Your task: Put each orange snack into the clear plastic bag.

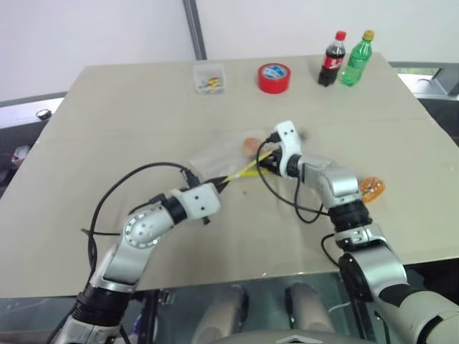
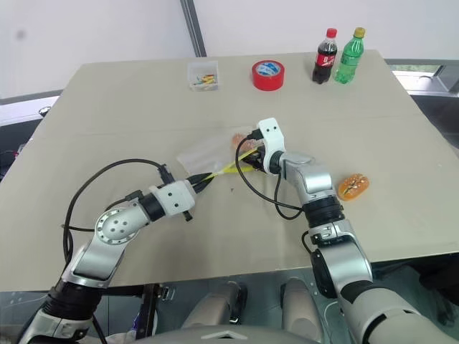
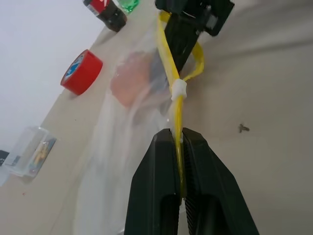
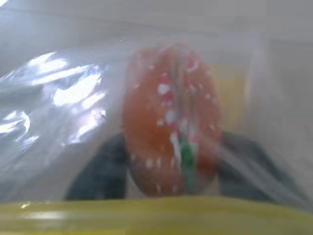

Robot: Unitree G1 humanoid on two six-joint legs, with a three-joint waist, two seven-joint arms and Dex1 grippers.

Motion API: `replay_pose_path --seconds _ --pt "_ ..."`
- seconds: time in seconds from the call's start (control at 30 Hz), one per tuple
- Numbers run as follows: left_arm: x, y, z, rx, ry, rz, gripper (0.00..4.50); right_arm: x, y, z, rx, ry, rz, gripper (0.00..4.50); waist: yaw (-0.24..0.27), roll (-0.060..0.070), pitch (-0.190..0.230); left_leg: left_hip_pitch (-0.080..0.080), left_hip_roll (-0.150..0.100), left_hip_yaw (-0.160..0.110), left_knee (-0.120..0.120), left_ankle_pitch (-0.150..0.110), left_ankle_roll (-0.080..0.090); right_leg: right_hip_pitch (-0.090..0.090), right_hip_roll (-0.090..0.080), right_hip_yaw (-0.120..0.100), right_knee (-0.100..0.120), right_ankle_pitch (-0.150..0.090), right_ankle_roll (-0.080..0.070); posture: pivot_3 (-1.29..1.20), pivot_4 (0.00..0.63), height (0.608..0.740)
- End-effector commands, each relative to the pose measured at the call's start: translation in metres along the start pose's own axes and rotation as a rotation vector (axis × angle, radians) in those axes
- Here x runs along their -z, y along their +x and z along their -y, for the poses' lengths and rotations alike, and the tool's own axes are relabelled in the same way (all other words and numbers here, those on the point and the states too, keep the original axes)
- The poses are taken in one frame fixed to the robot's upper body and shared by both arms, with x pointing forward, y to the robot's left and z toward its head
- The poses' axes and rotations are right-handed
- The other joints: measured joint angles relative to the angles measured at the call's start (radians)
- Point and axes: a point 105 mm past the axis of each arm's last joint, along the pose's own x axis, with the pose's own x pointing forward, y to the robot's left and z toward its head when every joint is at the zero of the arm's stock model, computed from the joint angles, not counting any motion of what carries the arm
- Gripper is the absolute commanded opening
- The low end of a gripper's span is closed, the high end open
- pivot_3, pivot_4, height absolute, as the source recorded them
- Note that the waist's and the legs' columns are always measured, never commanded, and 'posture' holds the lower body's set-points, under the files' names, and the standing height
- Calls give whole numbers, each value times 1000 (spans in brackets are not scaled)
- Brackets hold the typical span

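The tan table carries everything, and near its middle lies the clear plastic bag, a crinkly sheet with its yellow strip stretched between the two grippers. The left gripper has its jaws pinched tight on one end of that strip, the bag spreading away past its fingertips. The right gripper reaches into the mouth of the bag at the other end of the strip; its dark fingers stand apart, one on each side of an orange snack, seen through the film. Whether the fingers touch the snack I cannot tell. That snack sits inside the bag, just ahead of the right jaws. The second orange snack lies on the bare table to the right of the right gripper, beside its forearm and apart from the bag. Far beyond both jaws, along the table's back edge, stand a red tape roll, a cola bottle, a green bottle and a small clear box of colourful bits.
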Motion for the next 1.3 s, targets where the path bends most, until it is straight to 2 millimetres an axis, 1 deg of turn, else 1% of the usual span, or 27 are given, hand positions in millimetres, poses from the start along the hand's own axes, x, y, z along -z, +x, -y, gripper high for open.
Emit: replay_pose_path --seconds 0.03,0.13,0.17,0.23,0.27,0.3,0.37,0.47,0.53,0.6,0.63,0.7,0.77,0.87,0.93,1.0,1.1,1.3 --pt "-6 0 -25 -113 -46 -11 0 -24 -19 2 8 -81 114 4090 -1 0 0 0 0 0 0 0 0 0 0 0 0 0 0 0 150 710" --pt "-5 4 -32 -150 -91 -32 0 -31 -41 -5 -48 -69 160 4090 0 0 0 -1 0 -1 0 0 0 0 0 -1 0 0 0 0 150 710" --pt "-5 6 -34 -159 -103 -34 0 -32 -50 -7 -59 -90 172 4090 0 0 0 -1 0 -1 0 0 0 0 0 0 0 0 0 0 150 710" --pt "-6 10 -35 -157 -119 -31 0 -32 -76 -12 -81 -153 184 4090 1 0 0 -1 0 -1 0 0 0 0 0 0 0 0 0 0 150 710" --pt "-6 11 -34 -152 -121 -32 0 -32 -87 -13 -69 -171 194 4090 2 0 0 -1 0 -1 0 0 0 0 0 0 0 0 0 0 150 710" --pt "-6 13 -34 -150 -125 -35 0 -32 -98 -13 -52 -180 206 4309 4 0 0 -1 0 -1 0 0 0 0 0 -1 0 0 0 0 150 710" --pt "-6 16 -34 -146 -133 -35 0 -31 -115 -11 4 -190 221 4309 1 0 0 -1 0 -1 0 0 0 0 -1 0 0 0 0 0 150 710" --pt "-6 21 -34 -137 -127 -35 0 -33 -139 -1 182 -178 255 4309 2 0 0 0 1 0 0 0 0 0 -2 0 0 0 0 0 150 710" --pt "-7 26 -34 -132 -126 -33 0 -32 -160 10 344 -169 253 4309 7 0 0 0 1 0 0 0 0 1 -2 0 1 0 0 0 150 710" --pt "-8 31 -34 -130 -128 -31 0 -22 -179 24 522 -157 190 4309 16 0 0 0 0 0 0 0 0 1 -2 0 0 0 0 0 150 710" --pt "-8 34 -34 -129 -130 -30 0 -15 -187 32 599 -123 147 4309 19 0 0 0 0 0 0 0 0 1 -2 0 0 0 0 0 150 710" --pt "-9 40 -32 -119 -142 -25 0 1 -208 48 781 -8 71 4309 28 0 0 0 0 0 1 0 0 1 -2 0 0 0 0 0 150 710" --pt "-10 45 -31 -114 -142 -24 0 9 -223 59 916 89 29 4309 31 0 0 0 0 0 1 0 0 1 -2 0 0 0 0 0 150 710" --pt "-9 51 -29 -103 -151 -24 0 16 -224 68 1006 247 47 4309 27 0 -1 0 0 1 1 0 0 1 -2 0 1 0 0 0 150 710" --pt "-9 54 -27 -99 -156 -26 0 19 -220 73 1041 341 48 4309 24 1 -1 0 0 1 0 0 0 1 -2 1 1 0 0 0 150 710" --pt "-8 55 -27 -100 -156 -31 0 20 -215 75 1063 394 43 4309 23 1 -1 0 0 1 0 0 0 1 -2 1 1 0 0 0 150 710" --pt "-7 54 -27 -110 -154 -41 0 24 -205 74 1047 435 17 4309 24 1 -1 0 0 1 0 0 0 0 -2 1 1 0 0 0 150 710" --pt "-9 50 -28 -136 -154 -48 0 45 -195 70 1041 440 -90 4309 24 1 -1 0 0 1 0 0 0 0 -2 1 1 0 0 0 150 710"
